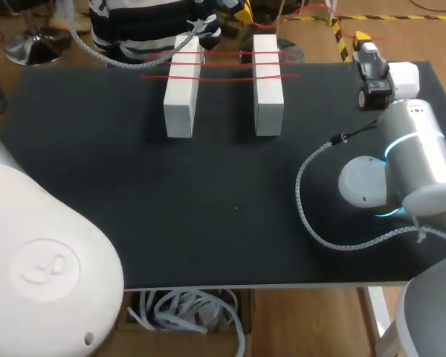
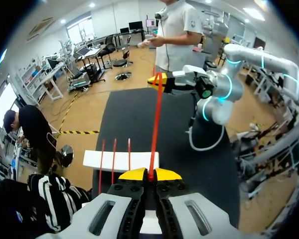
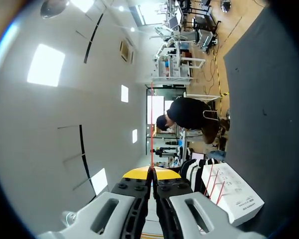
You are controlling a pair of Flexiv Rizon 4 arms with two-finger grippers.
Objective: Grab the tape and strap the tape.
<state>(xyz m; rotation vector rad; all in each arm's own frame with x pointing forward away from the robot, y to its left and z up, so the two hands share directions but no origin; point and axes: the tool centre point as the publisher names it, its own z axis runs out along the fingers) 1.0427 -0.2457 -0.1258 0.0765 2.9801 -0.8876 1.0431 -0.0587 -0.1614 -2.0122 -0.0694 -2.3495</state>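
Two white blocks lie side by side at the table's far end, with three strands of red tape across them. My left gripper is shut on the red tape. From there the tape runs slack through the air beyond the table's far edge to my right gripper. My right gripper is shut on the tape's other end, with a wrapped block beside it. In the head view the right gripper sits at the far right edge.
My right arm's white body and its looped grey cable cover the right side of the black table. A person in striped clothing is at the far edge, behind the blocks.
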